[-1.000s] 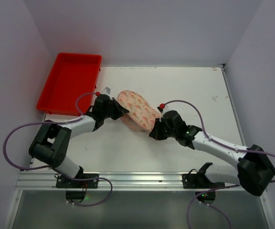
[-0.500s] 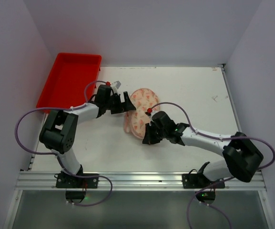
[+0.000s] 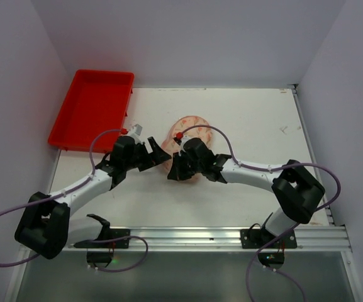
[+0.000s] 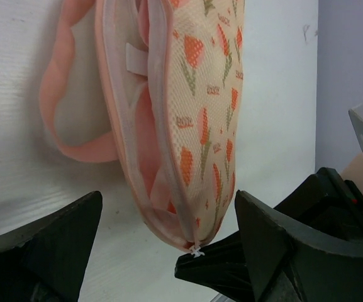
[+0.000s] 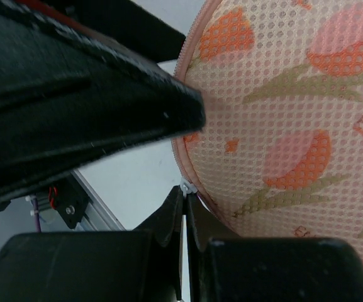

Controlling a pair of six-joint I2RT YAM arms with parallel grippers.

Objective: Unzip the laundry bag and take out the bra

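The laundry bag [image 3: 192, 126], cream mesh with orange-pink print, lies mid-table with its zip partly undone. In the left wrist view the bag [image 4: 209, 94] gapes and pale pink bra fabric [image 4: 145, 129] shows inside; a pink band [image 4: 56, 88] loops out onto the table. My right gripper [image 3: 171, 174] is shut on the small white zipper pull [image 5: 186, 187] at the bag's near end [image 4: 195, 251]. My left gripper [image 3: 160, 157] stands open just left of that end, its fingers [image 4: 55, 239] on either side of the bag's tip [image 4: 168, 211] without touching.
A red tray [image 3: 93, 107] sits at the table's back left corner. The two grippers nearly touch at the bag's near end; the left gripper's dark finger [image 5: 74, 94] fills the upper left of the right wrist view. The metal rail [image 3: 187, 236] runs along the near edge.
The left gripper let go of the bag and drew back toward the near left. The right gripper, still shut, moved left with the bag's near end, and the bag bunched toward the back.
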